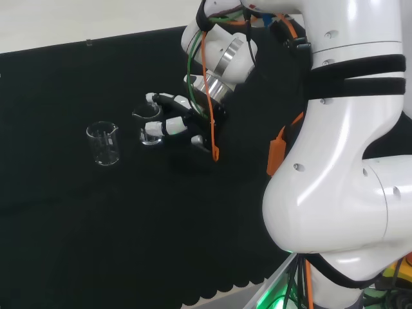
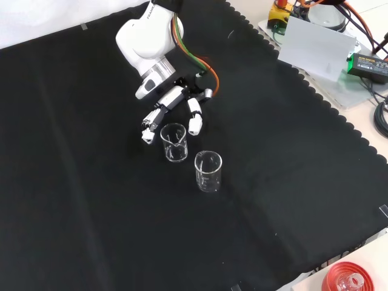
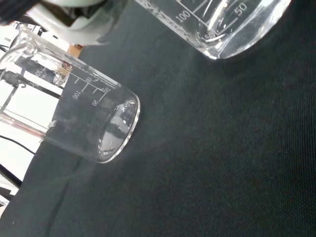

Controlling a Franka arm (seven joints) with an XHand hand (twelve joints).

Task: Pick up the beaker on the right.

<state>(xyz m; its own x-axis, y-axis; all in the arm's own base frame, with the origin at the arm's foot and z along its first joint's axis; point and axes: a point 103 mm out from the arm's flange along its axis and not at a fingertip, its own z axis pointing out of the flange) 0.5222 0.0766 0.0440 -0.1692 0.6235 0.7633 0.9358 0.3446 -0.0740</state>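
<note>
Two clear glass beakers stand upright on the black cloth. In the head view the right beaker [image 1: 149, 125] sits between the fingers of the hand [image 1: 175, 121], and the left beaker [image 1: 103, 143] stands apart from it. In the front view the hand [image 2: 174, 100] comes down from the top. Its straight fingers [image 2: 194, 119] flank the farther beaker [image 2: 174, 142] near its rim without curling round it. The nearer beaker [image 2: 208, 171] stands free. In the wrist view one beaker [image 3: 227, 24] is very close and the other beaker [image 3: 84, 118] stands beyond it.
The arm's white links [image 1: 347, 161] fill the right of the head view. In the front view the scalloped cloth edge [image 2: 315, 97] runs down the right, with a grey box [image 2: 315, 47] and cables beyond it. A red ribbed ring [image 2: 347, 281] sits at the bottom right.
</note>
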